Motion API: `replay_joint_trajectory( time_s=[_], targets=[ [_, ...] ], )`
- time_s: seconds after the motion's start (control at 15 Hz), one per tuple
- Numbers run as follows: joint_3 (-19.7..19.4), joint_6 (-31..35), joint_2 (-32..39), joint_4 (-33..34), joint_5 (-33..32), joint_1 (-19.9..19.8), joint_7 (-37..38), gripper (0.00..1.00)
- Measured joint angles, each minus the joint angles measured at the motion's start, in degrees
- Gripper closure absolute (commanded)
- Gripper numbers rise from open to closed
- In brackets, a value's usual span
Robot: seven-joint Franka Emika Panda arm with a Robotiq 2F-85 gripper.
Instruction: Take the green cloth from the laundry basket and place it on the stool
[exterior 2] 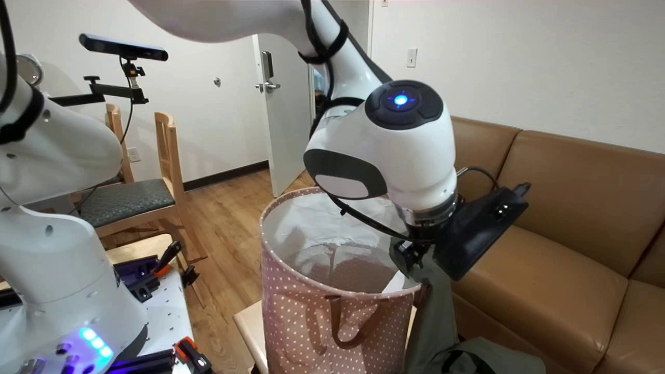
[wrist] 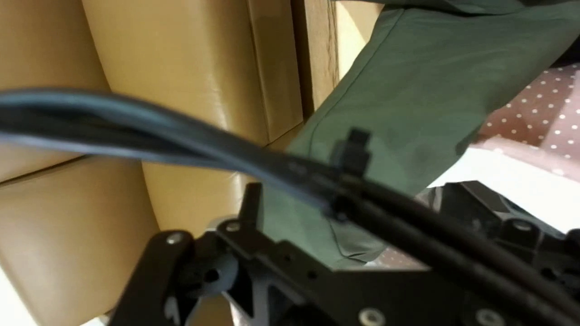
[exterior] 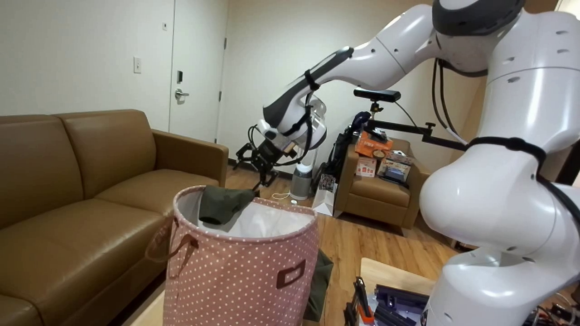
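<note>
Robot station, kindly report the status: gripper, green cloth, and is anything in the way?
Gripper open. Green cloth draped over the rim of the laundry basket, one end inside, the rest outside. Obstruction: cables across the wrist view.

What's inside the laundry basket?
White lining, plus part of the green cloth hanging in. The near wall of the laundry basket hides some of the inside in both exterior views; can't tell what's there.

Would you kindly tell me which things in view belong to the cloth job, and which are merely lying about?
For the job:
green cloth
laundry basket
gripper
pale wooden surface, possibly the stool

Merely about:
sofa
armchair
orange package
</note>
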Motion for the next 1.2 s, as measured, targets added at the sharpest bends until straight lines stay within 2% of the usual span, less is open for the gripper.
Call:
replay_joint_trajectory(
  time_s=[0.33,0.53,0.6,0.73,0.93,1.07,1.2],
  targets=[
    [-2.9,7.7,2.4,-5.2,-12.1,4.6,0.0,0.0],
    [-7.0,15.3,4.1,-6.6,-20.6,8.8,0.2,0.0],
    [-9.1,17.0,4.6,-6.6,-23.5,10.5,0.7,0.25],
    [-13.2,20.1,5.9,-6.4,-28.9,13.7,2.2,0.32],
    [-18.2,22.9,8.3,-5.4,-36.0,17.4,5.7,0.54],
    [-19.2,23.5,9.7,-4.5,-36.4,18.3,6.1,0.67],
    [-19.9,23.5,10.7,-3.5,-39.6,18.5,8.6,0.8]
  ],
)
